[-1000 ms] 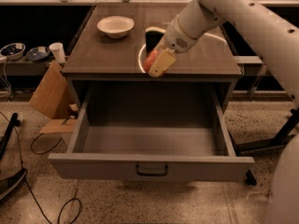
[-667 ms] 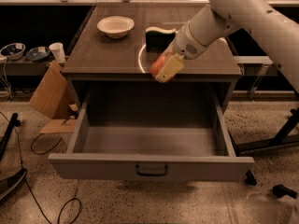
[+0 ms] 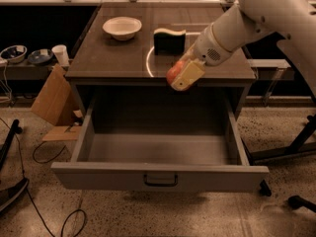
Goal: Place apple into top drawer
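Observation:
My gripper [image 3: 181, 76] is shut on the red-orange apple [image 3: 173, 74]. It holds the apple in the air at the front edge of the cabinet top, just above the back of the open top drawer [image 3: 158, 149]. The apple is partly hidden by the cream-coloured fingers [image 3: 186, 75]. The drawer is pulled fully out, its grey front panel [image 3: 98, 174] carries a dark bail handle [image 3: 160, 180], and its inside is bare.
On the cabinet top [image 3: 113, 58] stand a cream-white bowl [image 3: 122, 27] at the back left and a dark block sponge with a yellow top [image 3: 169, 40] in the middle. My white arm [image 3: 256, 19] reaches in from the upper right. Cardboard [image 3: 52, 102], cables and small cups lie at the left.
My gripper has carried the apple from over the cabinet top forward and slightly right to the front edge, above the open drawer. The sponge behind it now shows fully.

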Robot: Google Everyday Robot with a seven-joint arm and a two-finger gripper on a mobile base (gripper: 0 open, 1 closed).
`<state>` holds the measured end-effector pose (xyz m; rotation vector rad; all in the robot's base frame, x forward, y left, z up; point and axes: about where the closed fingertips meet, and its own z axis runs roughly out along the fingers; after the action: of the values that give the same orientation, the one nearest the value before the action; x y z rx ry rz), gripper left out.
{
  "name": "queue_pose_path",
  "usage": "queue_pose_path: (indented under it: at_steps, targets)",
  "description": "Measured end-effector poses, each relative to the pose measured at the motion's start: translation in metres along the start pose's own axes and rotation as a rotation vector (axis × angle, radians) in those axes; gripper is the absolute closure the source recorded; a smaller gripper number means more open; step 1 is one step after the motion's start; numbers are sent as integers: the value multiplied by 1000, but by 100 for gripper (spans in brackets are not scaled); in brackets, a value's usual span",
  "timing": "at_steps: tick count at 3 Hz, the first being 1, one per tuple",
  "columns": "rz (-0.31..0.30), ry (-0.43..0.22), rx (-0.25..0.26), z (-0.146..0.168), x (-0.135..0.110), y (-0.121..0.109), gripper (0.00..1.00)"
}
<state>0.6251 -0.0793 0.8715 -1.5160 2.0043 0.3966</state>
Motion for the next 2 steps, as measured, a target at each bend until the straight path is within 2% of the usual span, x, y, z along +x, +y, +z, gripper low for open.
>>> queue_pose_path:
  at_steps: [2]
  targets:
    - [116, 35, -69, 35, 13, 6, 100]
